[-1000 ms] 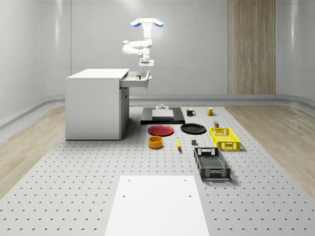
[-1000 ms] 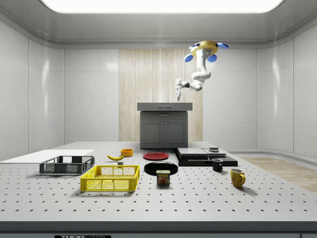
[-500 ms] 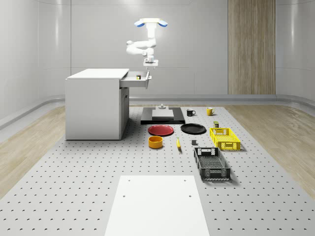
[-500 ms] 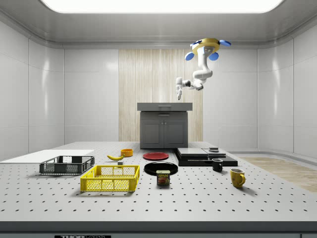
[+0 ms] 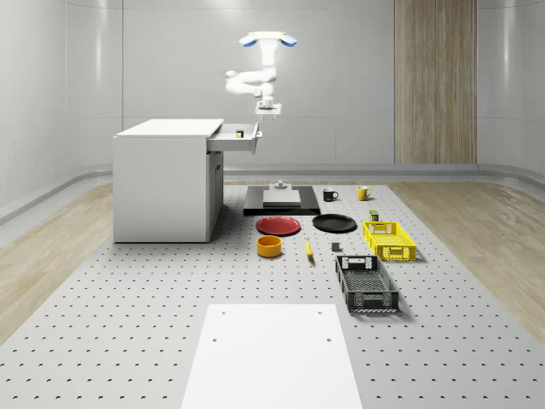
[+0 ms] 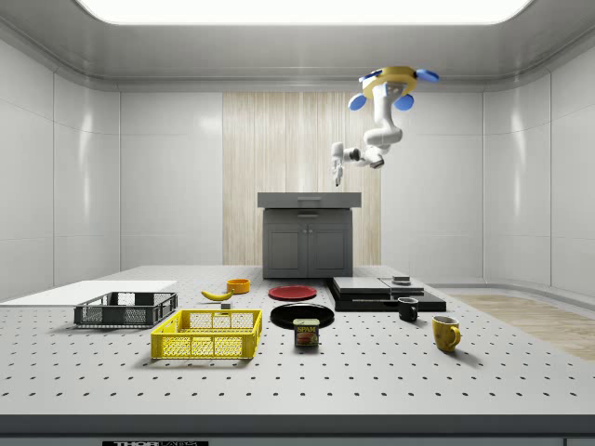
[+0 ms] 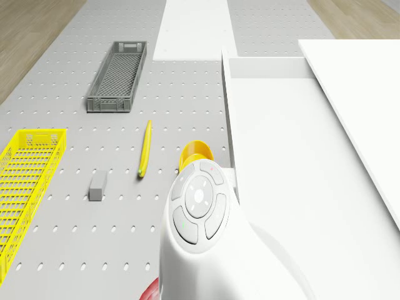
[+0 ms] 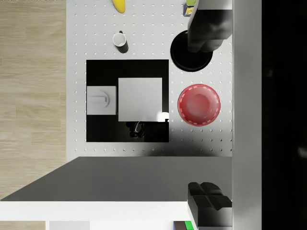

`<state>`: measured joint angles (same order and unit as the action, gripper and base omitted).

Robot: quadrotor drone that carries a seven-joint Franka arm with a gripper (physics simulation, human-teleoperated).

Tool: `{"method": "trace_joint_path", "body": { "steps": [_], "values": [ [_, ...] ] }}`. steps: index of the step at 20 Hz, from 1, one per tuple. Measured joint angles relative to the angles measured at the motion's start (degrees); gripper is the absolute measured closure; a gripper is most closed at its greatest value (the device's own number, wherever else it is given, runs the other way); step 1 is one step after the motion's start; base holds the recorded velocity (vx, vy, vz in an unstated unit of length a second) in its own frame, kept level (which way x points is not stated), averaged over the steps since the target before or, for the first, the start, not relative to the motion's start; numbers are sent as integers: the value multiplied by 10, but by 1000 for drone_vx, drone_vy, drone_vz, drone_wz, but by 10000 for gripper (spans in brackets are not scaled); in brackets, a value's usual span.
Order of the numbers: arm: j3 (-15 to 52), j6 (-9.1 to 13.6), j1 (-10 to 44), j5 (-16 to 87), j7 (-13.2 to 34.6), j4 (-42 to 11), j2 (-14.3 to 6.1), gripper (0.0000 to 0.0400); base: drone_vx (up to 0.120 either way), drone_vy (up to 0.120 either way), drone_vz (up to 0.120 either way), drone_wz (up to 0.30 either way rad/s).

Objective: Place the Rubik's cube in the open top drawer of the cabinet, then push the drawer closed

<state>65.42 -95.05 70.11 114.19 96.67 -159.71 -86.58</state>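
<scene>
Whole-scene view: the drone [image 5: 267, 39] hovers past the drawer [image 5: 236, 139] front, farther out than before. The gripper [image 5: 269, 108] hangs above it, finger state indeterminable. The cube [image 5: 239, 133] lies inside the drawer; pushing remains.

Drone [image 5: 267, 39] and gripper [image 5: 269, 112] farther rightward.

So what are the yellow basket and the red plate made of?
The yellow basket looks like moulded plastic: bright, even colour and walls of open mesh. The red plate looks like glossy plastic or glazed ceramic; in the wrist view it catches a soft shine. These are simulator renders, so that is only how they look.
</scene>
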Motion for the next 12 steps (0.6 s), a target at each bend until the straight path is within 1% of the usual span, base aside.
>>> {"method": "trace_joint_path", "body": {
  "steps": [1,2,3,4,5,6,7,8,9,10,11,12],
  "values": [
    [5,14,5,10,3,-1,-12,0,0,120,0,0],
    [16,64,39,38,41,-10,-39,0,0,120,0,0],
    [25,138,101,53,109,-10,-57,0,0,120,0,0],
    [30,212,163,48,180,3,-71,0,0,40,-80,0],
    [27,287,225,35,239,22,-78,0,0,0,-120,0],
    [20,358,288,19,288,47,-78,0,0,0,-120,0],
    [9,418,350,2,328,74,-75,0,0,0,-120,0],
    [-2,469,410,-16,360,102,-70,0,0,0,-120,0],
    [-14,510,462,-33,387,129,-65,0,0,0,-120,0],
    [-24,545,506,-49,409,155,-58,0,0,0,-120,0],
    [-33,574,543,-64,427,178,-51,0,0,0,-120,0],
    [-40,597,573,-77,443,199,-45,0,0,0,-120,0]
  ]
}}
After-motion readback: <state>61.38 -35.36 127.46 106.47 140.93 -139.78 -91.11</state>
